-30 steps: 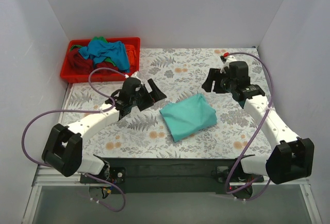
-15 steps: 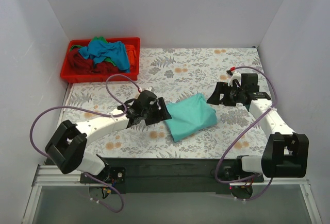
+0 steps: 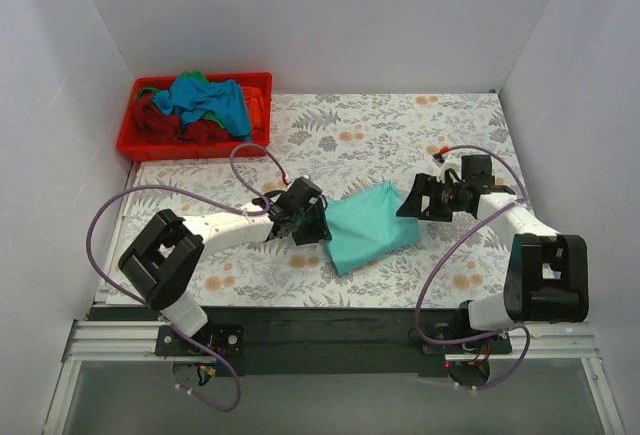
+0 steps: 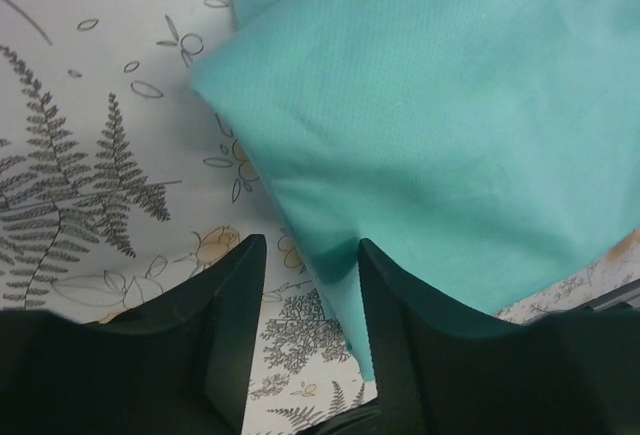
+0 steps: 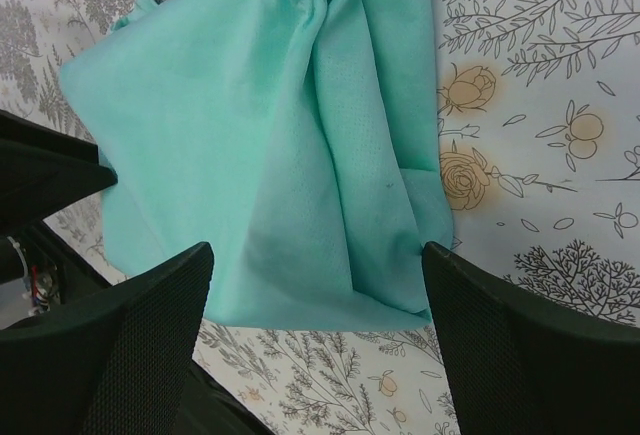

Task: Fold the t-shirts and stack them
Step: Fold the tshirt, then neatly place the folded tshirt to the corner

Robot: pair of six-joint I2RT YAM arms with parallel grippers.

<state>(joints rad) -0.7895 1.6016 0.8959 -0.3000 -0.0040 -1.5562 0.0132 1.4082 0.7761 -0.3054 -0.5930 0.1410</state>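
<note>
The left gripper (image 4: 310,245) is standing with its fingers part-way apart, straddling the near-left edge of the mint-teal t-shirt (image 4: 450,135) - cloth is lying in the gap, with floral table (image 4: 90,155) showing beside it, so nothing is being pinched. The right gripper (image 5: 315,255) is holding its fingers wide apart, hanging just over the shirt's opposite edge. The folded shirt is lying between the two grippers near the table's front. At the far-left corner, other t-shirts (image 3: 205,100) - blue, red, green - are sitting heaped in a red bin (image 3: 135,145).
</note>
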